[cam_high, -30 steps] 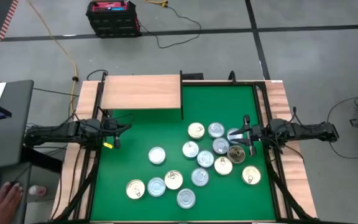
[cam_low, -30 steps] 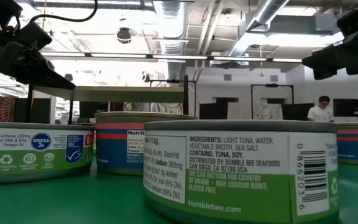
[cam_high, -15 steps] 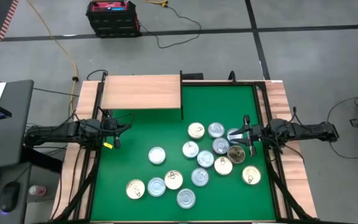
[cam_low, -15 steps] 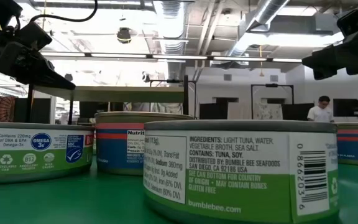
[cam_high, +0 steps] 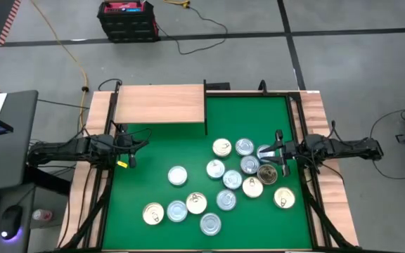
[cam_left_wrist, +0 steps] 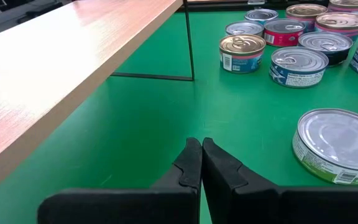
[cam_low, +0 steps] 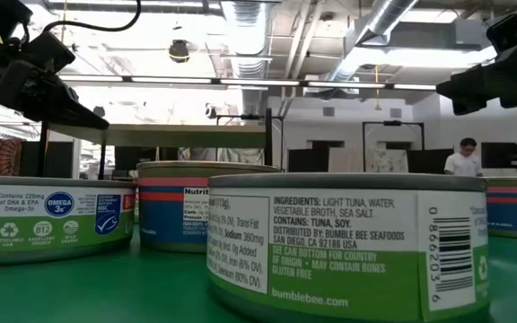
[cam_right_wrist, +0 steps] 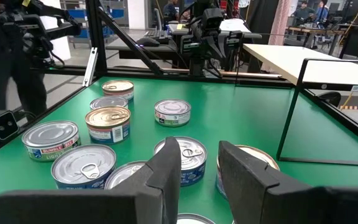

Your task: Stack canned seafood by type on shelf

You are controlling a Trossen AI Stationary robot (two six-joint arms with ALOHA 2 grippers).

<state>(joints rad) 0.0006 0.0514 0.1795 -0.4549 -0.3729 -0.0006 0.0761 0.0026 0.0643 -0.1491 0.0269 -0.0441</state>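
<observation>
Nothing moved, left tool (cam_left_wrist: 201,163) shut, right tool (cam_right_wrist: 202,163) parted, empty, tin (cam_low: 348,242) reads "bumblebee.com"

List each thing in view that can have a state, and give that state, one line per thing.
Tins: loose on the green mat, unstacked, lids sealed.
Shelf: bare, no tins on it.
Left gripper: fingers shut, empty.
Right gripper: fingers apart, holding nothing, above the tins.

A: what's sitting around the table? 
B: grey floor (cam_high: 343,77), a black crate (cam_high: 126,19) with a yellow cable (cam_high: 60,43) running past it, dark desk (cam_high: 5,140) on the left. 
A: and further back? 
B: ceiling lights (cam_low: 196,82) glowing, ducts (cam_low: 380,18) hanging overhead, a person (cam_low: 463,160) standing way off.
</observation>
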